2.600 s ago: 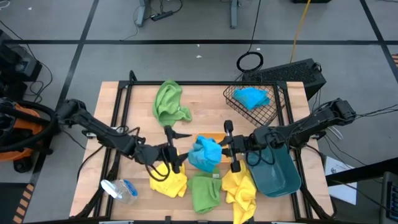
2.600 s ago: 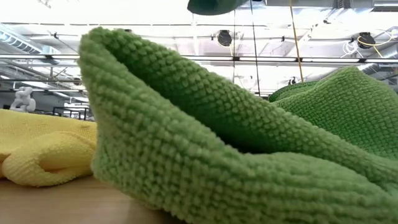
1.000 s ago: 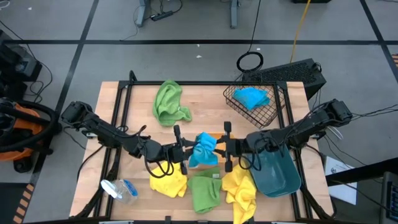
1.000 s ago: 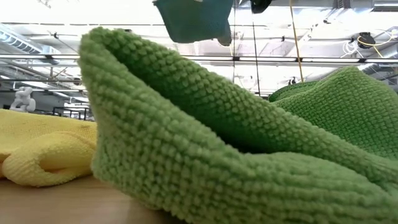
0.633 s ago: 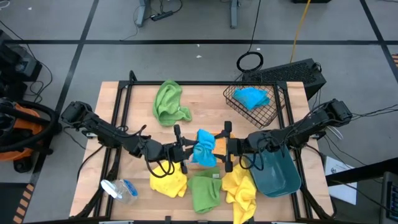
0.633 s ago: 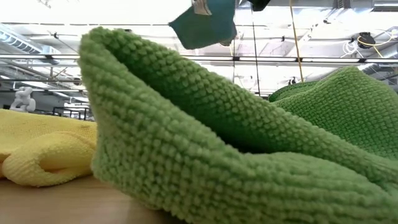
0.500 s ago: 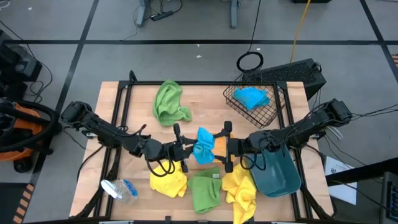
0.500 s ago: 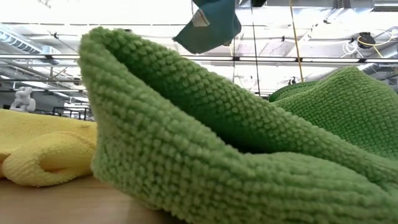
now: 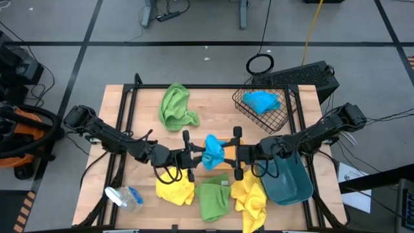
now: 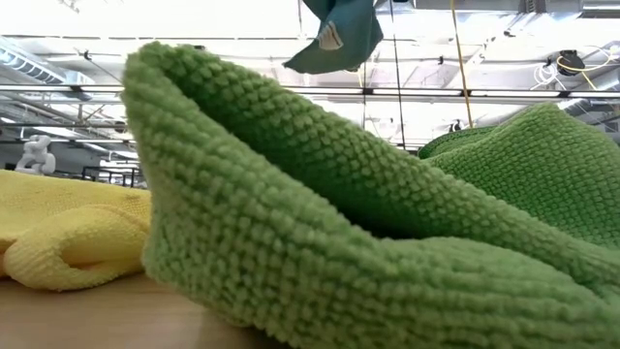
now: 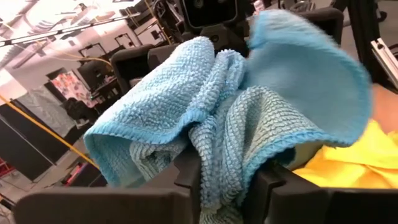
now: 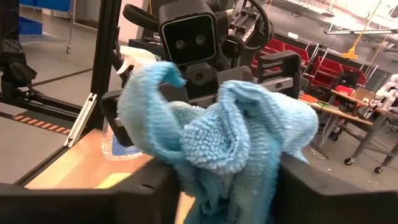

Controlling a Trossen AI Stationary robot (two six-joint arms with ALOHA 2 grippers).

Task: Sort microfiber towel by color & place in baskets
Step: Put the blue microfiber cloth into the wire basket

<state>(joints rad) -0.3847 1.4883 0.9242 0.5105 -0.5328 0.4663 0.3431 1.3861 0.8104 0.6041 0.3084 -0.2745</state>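
Observation:
A crumpled blue towel (image 9: 212,153) hangs above the table's middle, between my two grippers, which face each other. My left gripper (image 9: 196,155) comes from the left and is shut on it. My right gripper (image 9: 231,155) comes from the right and is still closing on it. The orange bin (image 9: 224,142) lies under the towel, mostly hidden. The black wire basket (image 9: 266,107) at the far right holds another blue towel (image 9: 261,100). The teal bin (image 9: 286,180) sits under my right arm. In the low view only the held towel's lower corner (image 10: 337,34) shows. My left gripper pinches a bunched fold of the blue towel (image 11: 219,163) between its two fingers, several layers thick. The fingers come level from the table's left. The towel is lifted clear of the table. My right gripper has the towel's other side (image 12: 214,167) bunched between its two fingers, which stand wide apart with cloth filling the gap. The fingers come level from the table's right. The towel hangs clear of the table, slack.
A green towel (image 9: 175,107) lies at the far left. At the near edge lie a yellow towel (image 9: 174,190), a green towel (image 9: 213,198) and another yellow towel (image 9: 250,198). A spray bottle (image 9: 123,197) lies at the near left.
The blue towel has been drawn up from a loose, hanging shape into a tight wad between the two grippers. In the low view its hanging part has come lower, so that more of it shows. Both arms have stayed nearly where they were.

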